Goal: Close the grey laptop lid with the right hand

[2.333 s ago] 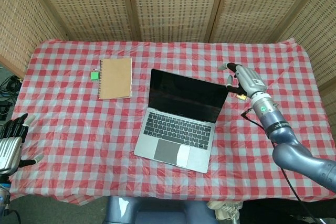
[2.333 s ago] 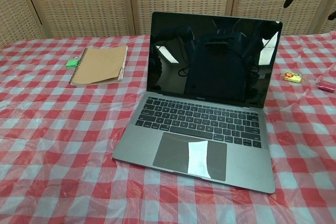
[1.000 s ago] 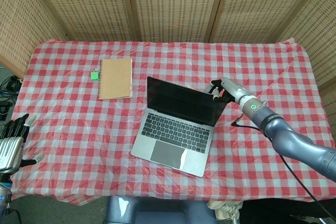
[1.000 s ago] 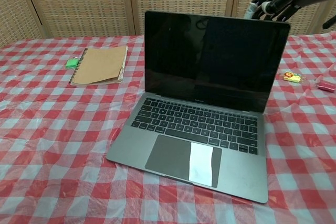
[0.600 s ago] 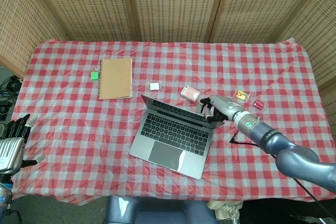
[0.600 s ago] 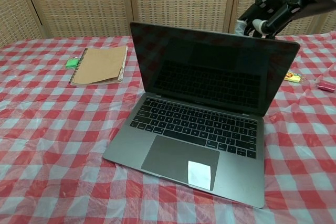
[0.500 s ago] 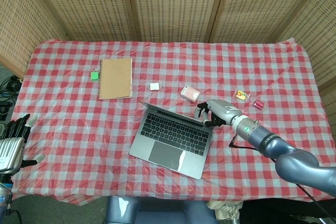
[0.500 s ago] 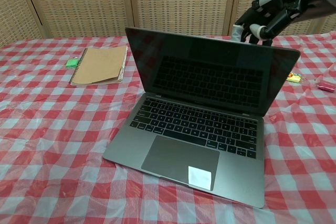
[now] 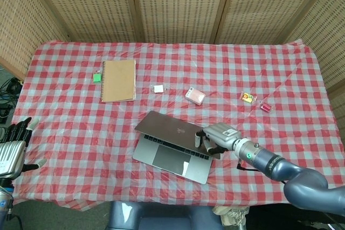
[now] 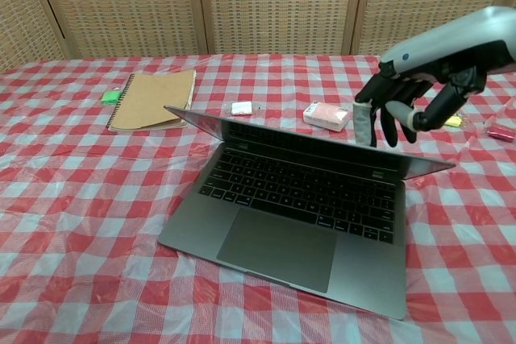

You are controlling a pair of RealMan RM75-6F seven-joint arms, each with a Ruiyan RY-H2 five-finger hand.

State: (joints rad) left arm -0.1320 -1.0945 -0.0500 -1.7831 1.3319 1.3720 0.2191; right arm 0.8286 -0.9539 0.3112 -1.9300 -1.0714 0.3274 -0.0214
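The grey laptop (image 9: 170,157) lies near the front middle of the table, its lid (image 9: 167,127) tipped partway down over the keyboard (image 10: 300,187) with a wide gap left. My right hand (image 9: 213,136) rests on the back of the lid near its right top corner. In the chest view the right hand (image 10: 415,86) hangs fingers-down, its fingertips (image 10: 363,128) touching the lid's back, holding nothing. My left hand (image 9: 12,146) sits off the table's front left corner, fingers apart and empty.
A brown spiral notebook (image 9: 118,80) and a green eraser (image 9: 97,77) lie at the back left. Behind the laptop are a small white item (image 9: 158,88), a pink box (image 9: 195,96), a yellow sweet (image 9: 247,97) and a red item (image 9: 264,106).
The lid has swung from upright down to about half closed over the keyboard. My right hand has followed it forward and down, pressing its back. The laptop slid slightly towards the front. The left hand stayed put.
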